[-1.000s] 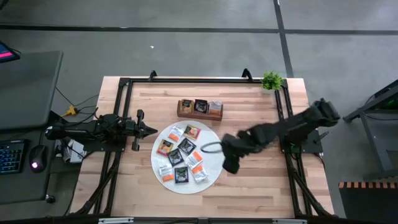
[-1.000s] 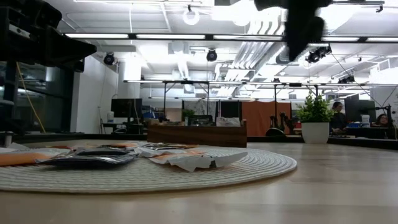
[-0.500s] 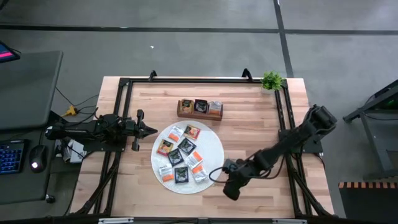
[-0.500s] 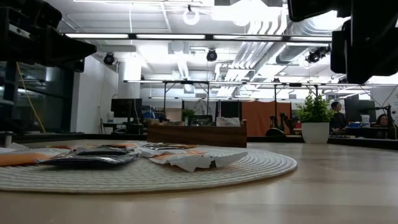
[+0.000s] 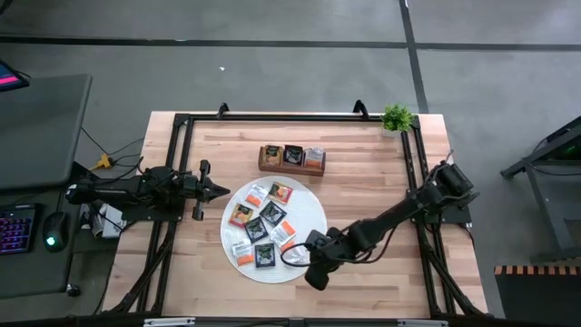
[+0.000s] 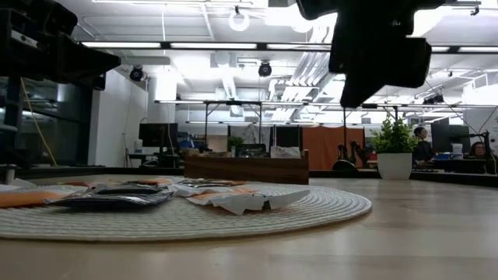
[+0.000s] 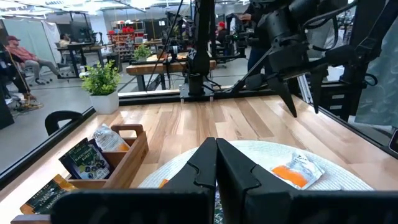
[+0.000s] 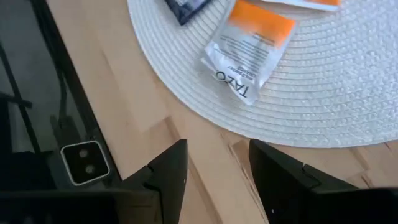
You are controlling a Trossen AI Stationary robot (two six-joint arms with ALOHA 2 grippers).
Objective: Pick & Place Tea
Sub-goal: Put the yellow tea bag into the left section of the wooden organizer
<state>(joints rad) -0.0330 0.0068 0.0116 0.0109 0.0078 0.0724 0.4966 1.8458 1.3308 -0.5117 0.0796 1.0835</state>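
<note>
Now right end effector (image 5: pixel 316 262) moved over round mat (image 5: pixel 313 207) edge, fingers parted.

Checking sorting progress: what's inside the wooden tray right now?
The wooden tray holds tea sachets in its compartments, standing on edge. Anything behind or beneath them is hidden.

Bright, even overhead ceiling strip lighting (image 6: pixel 257 47), soft faint shadows, blurred foreground in the low view.
</note>
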